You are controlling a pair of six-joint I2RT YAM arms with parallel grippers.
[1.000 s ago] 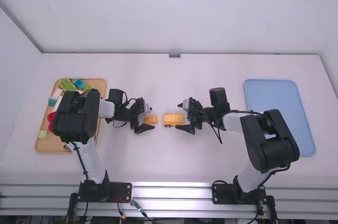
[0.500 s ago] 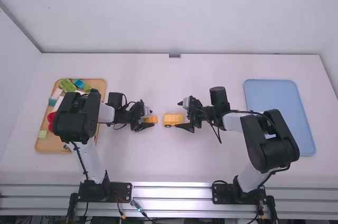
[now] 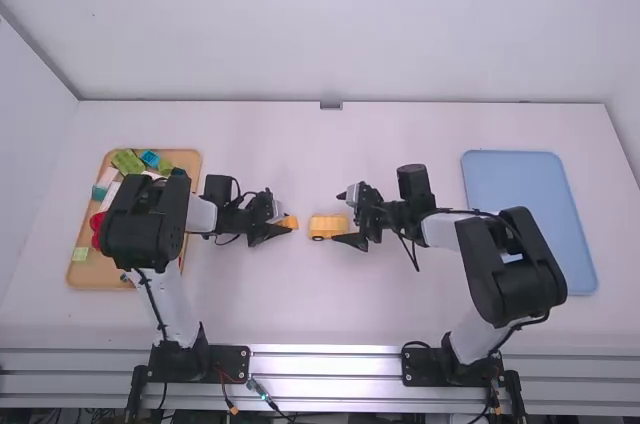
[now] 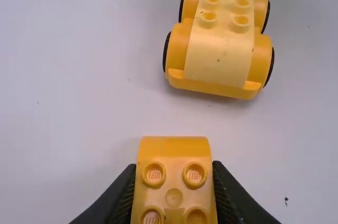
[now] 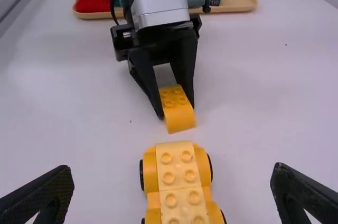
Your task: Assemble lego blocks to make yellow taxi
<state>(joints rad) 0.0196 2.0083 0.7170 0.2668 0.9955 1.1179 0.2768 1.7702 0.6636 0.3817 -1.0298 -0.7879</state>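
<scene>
The left tool clasps the yellow curved brick by its sides, near the wheeled yellow chassis on the bench; the right tool is spread wide beside that chassis, grasping nothing. Best to steady the chassis with the right, square the brick over its studs, then press straight down, untilted. The brick's underside is hidden; it may be slightly off the bench.

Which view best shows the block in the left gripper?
Right wrist view: the block shows its studs and end face. Left wrist view: closer, but the edge cuts it off. High view: small, orange.
</scene>
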